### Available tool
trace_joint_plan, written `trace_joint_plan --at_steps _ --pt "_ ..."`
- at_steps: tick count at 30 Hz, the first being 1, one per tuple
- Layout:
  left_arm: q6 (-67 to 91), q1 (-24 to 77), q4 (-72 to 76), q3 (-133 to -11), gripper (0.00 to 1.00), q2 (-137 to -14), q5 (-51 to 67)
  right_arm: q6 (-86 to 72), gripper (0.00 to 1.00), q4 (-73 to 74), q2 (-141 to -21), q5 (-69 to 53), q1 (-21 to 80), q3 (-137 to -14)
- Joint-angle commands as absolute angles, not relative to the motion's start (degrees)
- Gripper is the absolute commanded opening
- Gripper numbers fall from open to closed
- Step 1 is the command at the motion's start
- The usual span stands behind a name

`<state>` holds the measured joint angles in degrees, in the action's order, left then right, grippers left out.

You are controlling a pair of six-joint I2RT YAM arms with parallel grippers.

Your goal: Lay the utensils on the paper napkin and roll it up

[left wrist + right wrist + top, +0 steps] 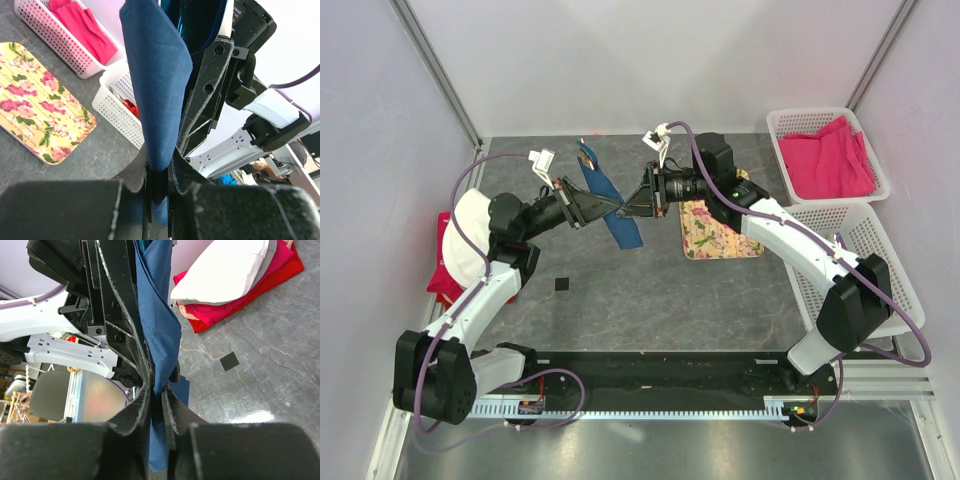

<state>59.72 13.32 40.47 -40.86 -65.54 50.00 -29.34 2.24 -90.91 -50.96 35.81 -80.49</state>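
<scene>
Grey tabletop (pixel 620 300), white walls. Far basket (pixel 790 118) holds pink cloth (pixel 830 160); near basket (pixel 880 240) has something red. Blue napkin (pixel 603 186) hangs above the tabletop, long axis far-left to near-right, utensil tip (pixel 586 152) at its far end. Left claw (pixel 609 206) and right claw (pixel 628 208) both clamp its middle.

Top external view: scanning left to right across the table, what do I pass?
In order: stack of folded cloths → blue napkin, held up off the table → floral mat → white baskets.
</scene>
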Motion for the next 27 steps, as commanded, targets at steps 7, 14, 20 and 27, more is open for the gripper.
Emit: trace_joint_plan --at_steps 7,14,20,27 --pt "60.0 13.6 44.3 -41.7 0.04 -65.0 49.6 -32.0 0.00 -3.3 -89.2 -52.7 35.5 -79.4" --pt "59.1 13.6 43.2 -41.4 0.37 -64.4 49.8 -30.5 0.00 -1.7 -87.4 -54.2 33.7 -79.5" --pt "58.2 13.6 41.8 -41.1 0.59 -64.2 49.0 -30.1 0.00 -1.2 -86.3 -54.4 33.2 -80.1" --pt "57.2 13.6 40.9 -40.2 0.73 -63.5 49.0 -28.1 0.00 1.5 -83.9 -55.7 29.4 -80.0"
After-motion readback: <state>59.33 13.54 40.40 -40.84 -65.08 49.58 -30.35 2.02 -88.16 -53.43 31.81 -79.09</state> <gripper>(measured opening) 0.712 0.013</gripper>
